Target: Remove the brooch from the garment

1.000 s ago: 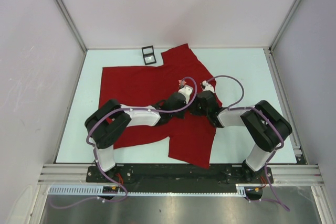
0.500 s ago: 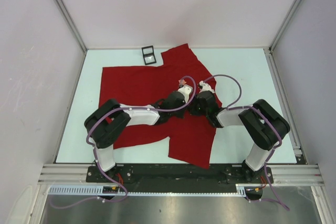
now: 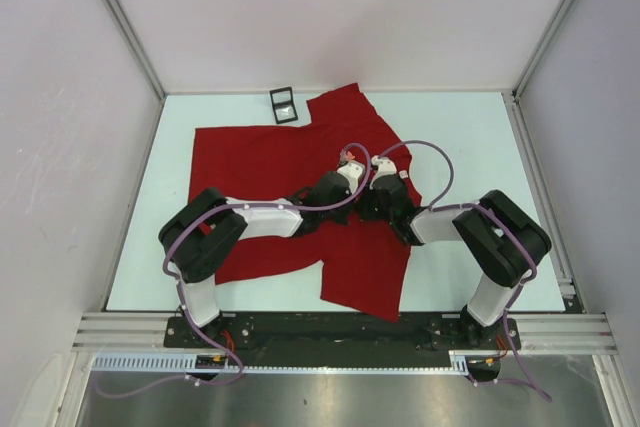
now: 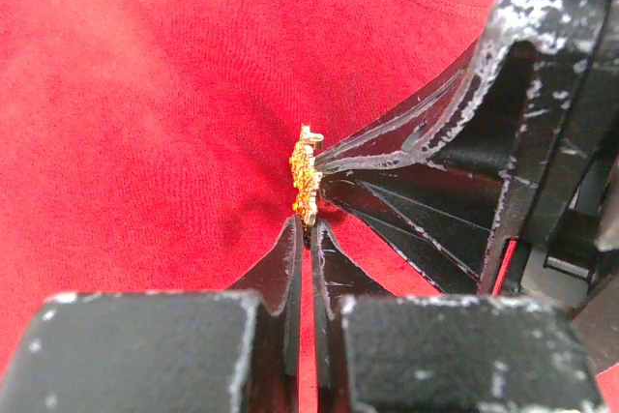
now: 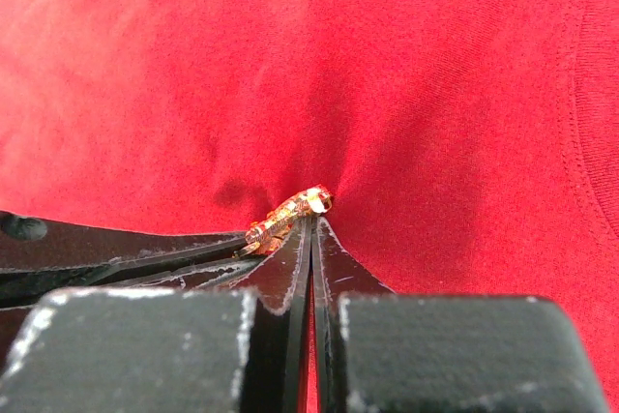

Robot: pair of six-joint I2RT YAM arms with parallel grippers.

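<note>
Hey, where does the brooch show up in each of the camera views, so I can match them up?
Top external: not visible, hidden where the two arms meet over the middle of the garment.
Left wrist: the brooch sits at picture centre, just above the left gripper tips.
Right wrist: brooch slightly below centre, at the right gripper tips.
Shared landmark: the red garment, puckered around the brooch.

Both arms reach forward and bend inward, their wrists nearly meeting. The left gripper (image 4: pixel 308 231) has its fingers pressed together, with the tips touching the lower end of the brooch (image 4: pixel 306 179). The right gripper (image 5: pixel 311 229) comes in crosswise to it, its fingers pinched closed on the brooch's side.
</note>
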